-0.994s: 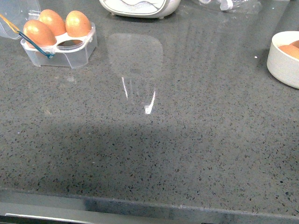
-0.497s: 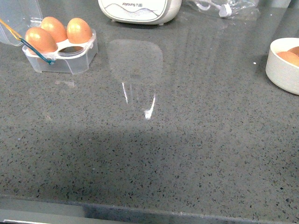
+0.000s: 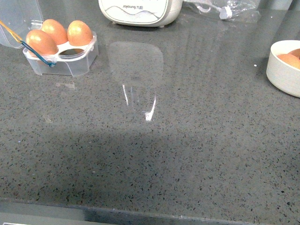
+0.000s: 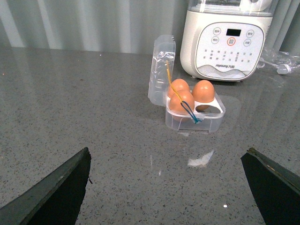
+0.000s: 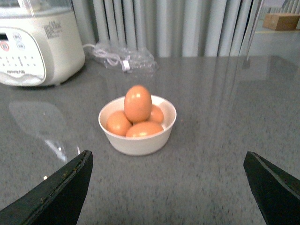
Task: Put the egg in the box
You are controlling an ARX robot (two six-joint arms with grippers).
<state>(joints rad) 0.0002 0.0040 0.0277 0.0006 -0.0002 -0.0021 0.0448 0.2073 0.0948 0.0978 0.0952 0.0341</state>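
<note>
The clear box (image 3: 70, 63) stands at the far left of the counter with its lid open; it holds three orange-brown eggs (image 3: 78, 33) and one cell is bare. It also shows in the left wrist view (image 4: 206, 119). A white bowl (image 5: 137, 143) holds several eggs, the top egg (image 5: 138, 103) standing upright. In the front view the bowl (image 3: 281, 75) is at the right edge. My left gripper (image 4: 166, 187) is open and empty, well short of the box. My right gripper (image 5: 168, 187) is open and empty, short of the bowl. Neither arm shows in the front view.
A big white appliance (image 3: 139, 10) stands at the back of the grey counter (image 3: 154, 150); it also shows in both wrist views (image 4: 227, 40) (image 5: 35, 44). A clear plastic bag with a cable (image 5: 124, 58) lies behind the bowl. Curtains hang at the back.
The front view has shifted slightly: the box, appliance and bowl sit a little lower in frame than a second ago. Nothing on the counter has moved.
</note>
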